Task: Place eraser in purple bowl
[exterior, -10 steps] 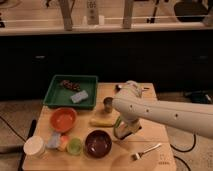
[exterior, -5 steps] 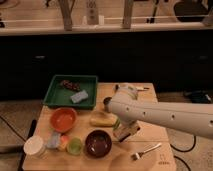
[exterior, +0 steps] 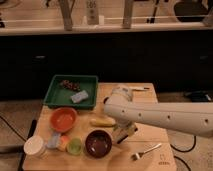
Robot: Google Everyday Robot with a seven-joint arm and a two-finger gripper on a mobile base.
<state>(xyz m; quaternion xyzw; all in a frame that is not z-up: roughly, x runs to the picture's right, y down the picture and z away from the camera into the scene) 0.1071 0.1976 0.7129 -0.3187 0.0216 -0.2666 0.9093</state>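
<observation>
Just right of round, glossy purple bowl (exterior: pixel 90 141): gripper (exterior: pixel 125 133), low; grasp unclear.

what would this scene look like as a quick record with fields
gripper: low over the table, just right of the purple bowl
dark red cluster: in the green tray, behind the grey-blue block
purple bowl: front centre, no eraser in it
orange bowl: left of the purple bowl, further back
fork: front right
</observation>
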